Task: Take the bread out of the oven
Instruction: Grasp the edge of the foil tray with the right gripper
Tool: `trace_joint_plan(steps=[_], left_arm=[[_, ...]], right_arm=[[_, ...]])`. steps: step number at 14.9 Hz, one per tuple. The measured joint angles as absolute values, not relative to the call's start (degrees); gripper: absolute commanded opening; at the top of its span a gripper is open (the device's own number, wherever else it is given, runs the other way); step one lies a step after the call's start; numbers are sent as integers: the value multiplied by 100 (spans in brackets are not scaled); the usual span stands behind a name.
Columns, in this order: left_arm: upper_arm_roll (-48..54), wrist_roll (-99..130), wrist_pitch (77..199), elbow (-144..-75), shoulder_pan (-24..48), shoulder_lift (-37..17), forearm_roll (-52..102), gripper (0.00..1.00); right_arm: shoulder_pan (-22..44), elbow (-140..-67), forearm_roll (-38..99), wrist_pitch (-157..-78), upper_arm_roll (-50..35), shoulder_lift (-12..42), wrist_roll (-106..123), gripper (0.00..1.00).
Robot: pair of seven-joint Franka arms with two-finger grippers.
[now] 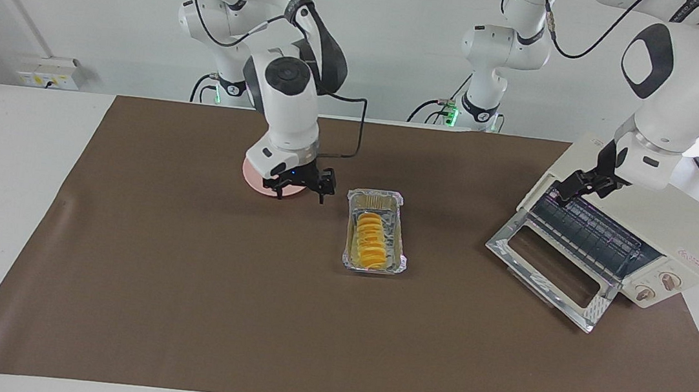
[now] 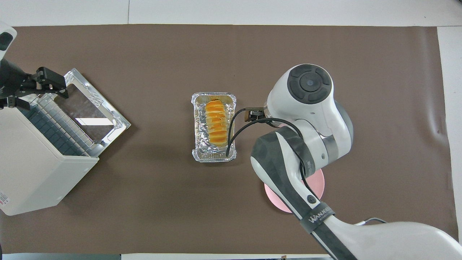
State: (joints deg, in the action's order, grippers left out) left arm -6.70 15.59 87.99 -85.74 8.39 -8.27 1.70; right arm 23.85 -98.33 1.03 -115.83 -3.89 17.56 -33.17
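The bread (image 1: 370,237) (image 2: 216,122), a ridged golden-orange loaf, lies in a silver foil tray (image 1: 377,197) (image 2: 196,151) on the mat at mid-table, outside the oven. At the left arm's end stands the cream-white oven (image 1: 665,223) (image 2: 36,173), its glass door (image 1: 549,269) (image 2: 108,115) dropped open and its wire rack (image 1: 592,231) (image 2: 54,122) bare. My left gripper (image 1: 577,184) (image 2: 36,90) hangs open and empty over the upper edge of the oven's opening. Near the pink plate (image 1: 254,176) (image 2: 317,184), beside the tray, my right gripper (image 1: 301,190) is open and holds nothing.
A brown mat (image 1: 182,302) (image 2: 144,54) covers most of the white table. The plate sits toward the right arm's end, slightly nearer to the robots than the tray. In the overhead view the right arm covers much of the plate.
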Motion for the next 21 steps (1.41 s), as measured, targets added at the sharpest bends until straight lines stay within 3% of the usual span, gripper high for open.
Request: trace_joint_plan(steps=[5, 10, 11, 13, 16, 21], left_arm=[[-661, 1431, 8604, -8719, 817, -665, 170, 100], [-642, 1325, 8163, -8967, 799, -290, 170, 100], [-641, 1261, 8151, -9049, 799, -198, 170, 100], [-647, 1030, 8133, -9196, 790, -47, 170, 100], [-640, 870, 8117, -9324, 735, 50, 170, 100], [-614, 722, 8209, -9342, 674, 65, 144, 100]], right_arm=[[2670, -8771, 100, -11804, -367, 3106, -3830, 100], [2886, -8693, -54, -11931, -349, 3280, -3904, 100], [2903, -8704, -91, -11949, -346, 3296, -3904, 90], [2905, -8718, -183, -11951, -336, 3327, -3905, 57], [2917, -8720, -201, -11971, -332, 3351, -3905, 0], [3039, -8776, -209, -12133, -332, 3357, -3905, 0]])
